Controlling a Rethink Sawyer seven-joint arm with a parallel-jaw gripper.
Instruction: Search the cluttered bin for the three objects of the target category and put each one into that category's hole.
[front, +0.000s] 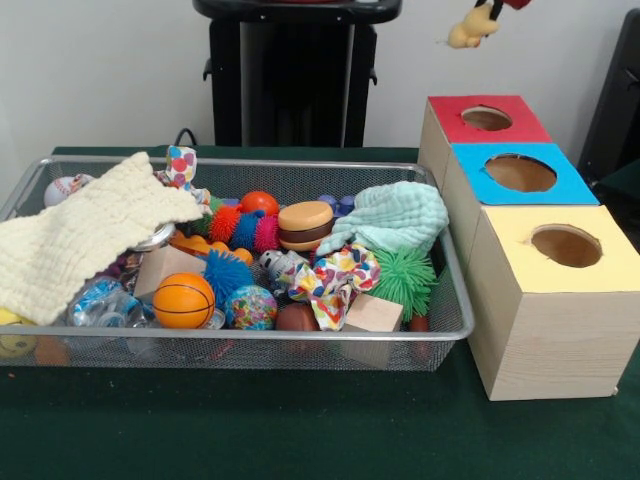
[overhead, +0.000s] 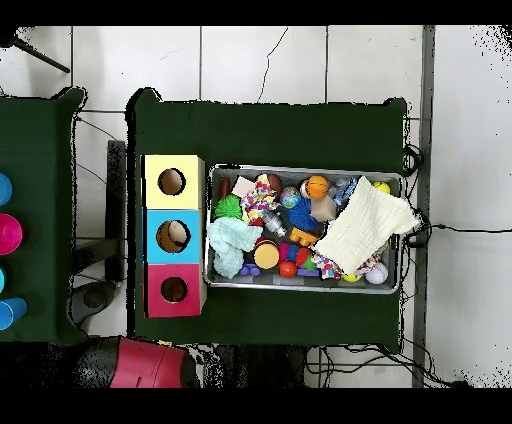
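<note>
My gripper (front: 493, 8) shows only at the top edge of the front view. It is shut on a pale yellow plush toy (front: 468, 30) that hangs high above the red-topped box and its round hole (front: 487, 118). That hole also shows in the overhead view (overhead: 174, 289). The wire mesh bin (front: 250, 335) stands left of the boxes, full of mixed toys; it also shows in the overhead view (overhead: 300, 168). I cannot pick out any other plush animal among the clutter. In the overhead view only the red arm (overhead: 150, 362) shows.
A blue-topped box (front: 520, 172) and a yellow-topped box (front: 566, 245) stand in a row in front of the red one. The bin holds a cream cloth (front: 80, 235), a mint cloth (front: 395, 215), a small basketball (front: 183, 300), spiky balls and wooden blocks.
</note>
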